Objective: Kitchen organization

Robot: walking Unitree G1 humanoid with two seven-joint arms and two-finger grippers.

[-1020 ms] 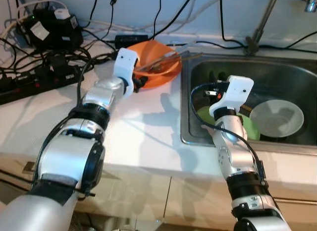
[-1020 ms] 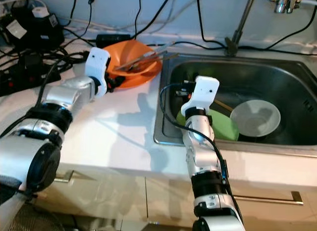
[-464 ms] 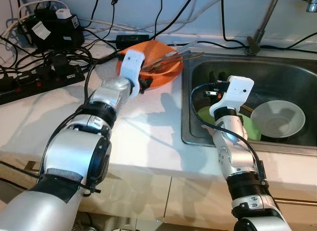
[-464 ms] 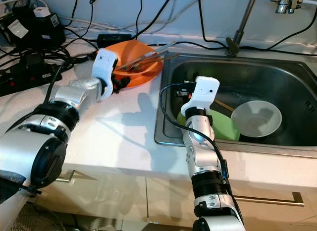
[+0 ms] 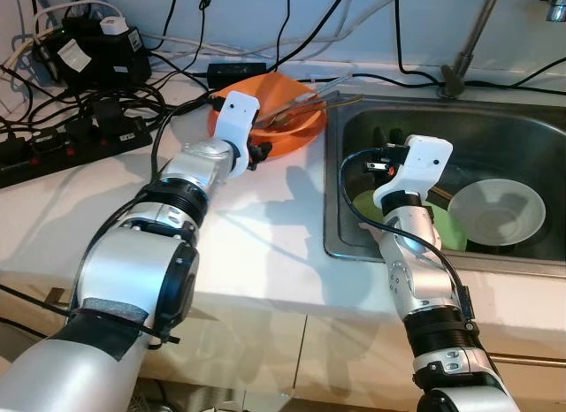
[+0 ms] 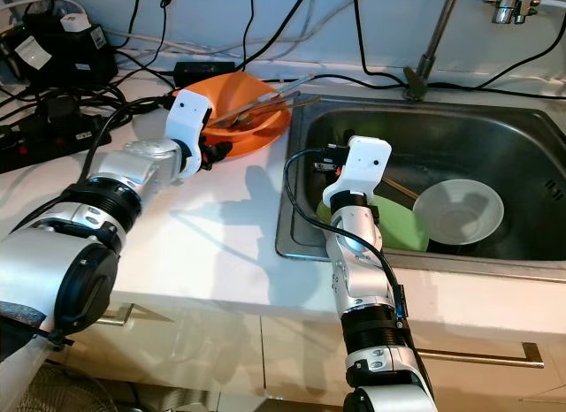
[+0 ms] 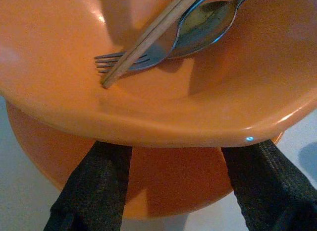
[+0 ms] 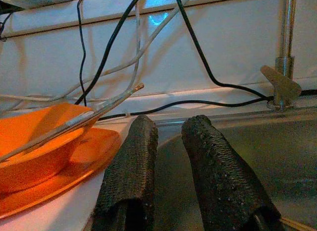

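Head views: the left gripper (image 5: 258, 150) is reaching the orange bowl (image 5: 287, 120) on the counter (image 5: 265, 226) beside the sink (image 6: 531, 164). Left wrist: fingers (image 7: 94, 191) spreading around the bowl's rim, fork (image 7: 133, 57) inside. Right wrist: the right gripper (image 8: 166, 156) is hovering over the sink, fingers slightly parted, holding nothing.

The two head cameras look forward and down from high up. Both show the white table (image 5: 265, 226), the sink (image 6: 495, 129) and both arms. The left wrist camera sits very close to the orange bowl (image 7: 163, 82), looking along its fingers (image 7: 94, 186). The right wrist camera looks low over the sink edge toward the wall (image 8: 223, 37), and it sees that bowl too.
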